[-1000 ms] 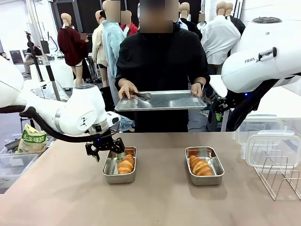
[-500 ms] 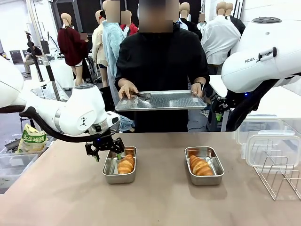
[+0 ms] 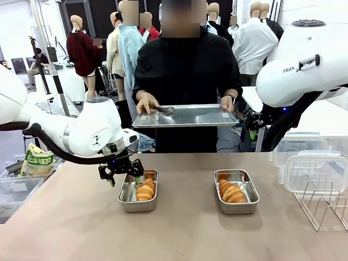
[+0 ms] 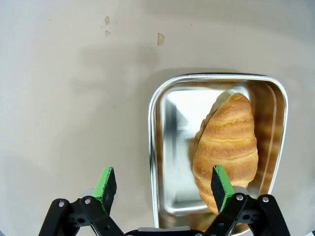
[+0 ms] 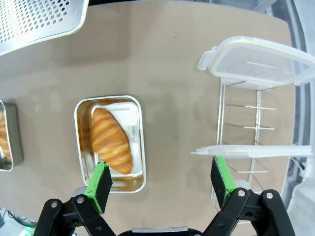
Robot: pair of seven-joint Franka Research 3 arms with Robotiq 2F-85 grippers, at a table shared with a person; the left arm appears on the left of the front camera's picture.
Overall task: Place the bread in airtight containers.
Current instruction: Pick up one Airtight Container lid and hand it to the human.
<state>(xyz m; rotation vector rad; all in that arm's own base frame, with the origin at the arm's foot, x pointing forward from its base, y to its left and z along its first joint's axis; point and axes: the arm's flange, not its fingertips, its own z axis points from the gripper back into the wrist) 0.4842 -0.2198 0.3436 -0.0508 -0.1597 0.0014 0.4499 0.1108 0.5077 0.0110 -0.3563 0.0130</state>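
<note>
The tan worktop (image 3: 185, 234) runs to a person in a black top at 12 o'clock, who holds a large flat perforated metal tray (image 3: 190, 116) in both hands. At 9 o'clock from the worktop's middle, the left gripper (image 3: 124, 181) hangs open and empty over the 10 o'clock corner of the left pan (image 3: 124, 200), small, shiny, rectangular stainless steel. In it lies the left croissant (image 3: 145, 190), golden-brown and ridged. At 3 o'clock, well apart, the matching right pan (image 3: 249, 204) carries the right croissant (image 3: 232, 192). The right gripper (image 5: 160, 179), spread wide and empty, looks down near that pan. Farther toward 3 o'clock, clear-white plastic lids (image 3: 315, 174) rest on a wire rack (image 3: 321, 211).
</note>
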